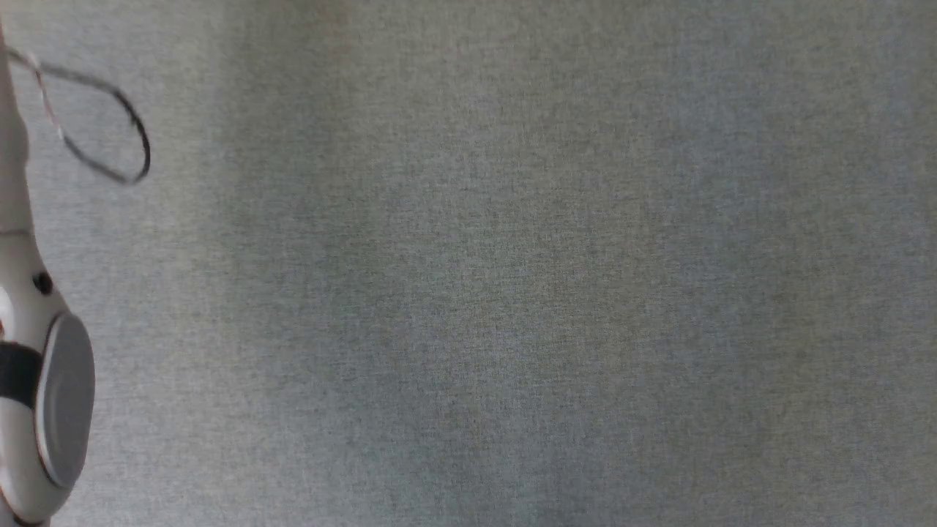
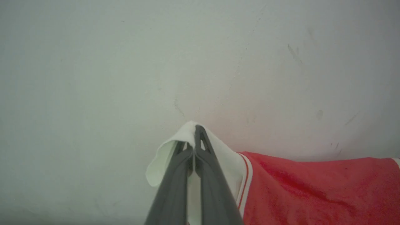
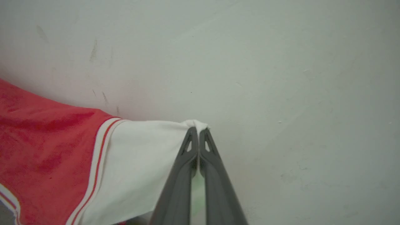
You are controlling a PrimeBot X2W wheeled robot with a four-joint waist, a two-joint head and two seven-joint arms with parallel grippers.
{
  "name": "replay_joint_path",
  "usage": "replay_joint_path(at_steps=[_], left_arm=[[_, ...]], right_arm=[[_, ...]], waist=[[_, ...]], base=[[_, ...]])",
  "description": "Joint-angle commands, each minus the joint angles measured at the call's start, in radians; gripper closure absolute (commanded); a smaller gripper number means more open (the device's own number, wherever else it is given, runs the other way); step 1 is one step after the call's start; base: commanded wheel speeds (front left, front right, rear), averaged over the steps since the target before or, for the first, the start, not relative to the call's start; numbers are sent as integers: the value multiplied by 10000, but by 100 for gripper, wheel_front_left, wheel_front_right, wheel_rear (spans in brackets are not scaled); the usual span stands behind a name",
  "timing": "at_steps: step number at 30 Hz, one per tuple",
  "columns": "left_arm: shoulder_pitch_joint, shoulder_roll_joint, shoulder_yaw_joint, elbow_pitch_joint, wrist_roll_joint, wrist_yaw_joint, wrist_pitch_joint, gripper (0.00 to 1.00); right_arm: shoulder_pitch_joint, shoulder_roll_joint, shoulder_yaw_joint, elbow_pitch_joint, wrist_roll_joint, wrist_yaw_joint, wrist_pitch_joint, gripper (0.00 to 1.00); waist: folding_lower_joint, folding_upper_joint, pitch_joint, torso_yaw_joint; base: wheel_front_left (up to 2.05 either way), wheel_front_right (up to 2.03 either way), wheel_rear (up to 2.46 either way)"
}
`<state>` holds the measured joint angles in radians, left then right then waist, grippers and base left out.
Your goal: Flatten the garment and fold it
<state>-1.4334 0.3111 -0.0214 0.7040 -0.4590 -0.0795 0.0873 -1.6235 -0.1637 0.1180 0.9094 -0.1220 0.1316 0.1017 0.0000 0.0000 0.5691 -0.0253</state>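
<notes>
A grey, finely woven, cloth-like surface (image 1: 512, 293) spreads flat across the head view. It is a shade paler and warmer along its left side, darker through the middle, and cooler blue-grey toward the right. In the 2 wrist views a smooth, matte, pale grey-white surface (image 2: 93, 68) (image 3: 297, 87) forms the backdrop; whether it is a wall or a tabletop cannot be told. It bears a few short dark scuff marks (image 2: 293, 52) (image 3: 93, 51) and fainter scratches. The light is soft and diffuse.
</notes>
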Motion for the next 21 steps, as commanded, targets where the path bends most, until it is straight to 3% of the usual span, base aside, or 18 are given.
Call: replay_joint_path(at_steps=[1, 10, 17, 21], left_arm=[[238, 77, 17, 54, -103, -89, 80, 100], [2530, 371, -124, -504, -1173, -434, 1873, 100], [5241, 396, 84, -2731, -2237, -447, 2924, 100], [6999, 323, 270, -4286, -2649, -116, 3504, 100]], right_arm=[[167, -86, 108, 42, 139, -9, -68, 100], [2116, -730, 1815, -508, 2177, -9, 416, 100], [4664, -1925, 2350, -2681, 4022, -9, 1379, 100], [6375, -2495, 2294, -4354, 4766, -9, 2042, 100]], waist=[[0, 0, -349, 38], [0, 0, -1554, 10], [0, 0, -2605, -13], [0, 0, -3155, -34]], base=[[0, 0, 0], [0, 0, 0], [0, 0, 0], [0, 0, 0]])
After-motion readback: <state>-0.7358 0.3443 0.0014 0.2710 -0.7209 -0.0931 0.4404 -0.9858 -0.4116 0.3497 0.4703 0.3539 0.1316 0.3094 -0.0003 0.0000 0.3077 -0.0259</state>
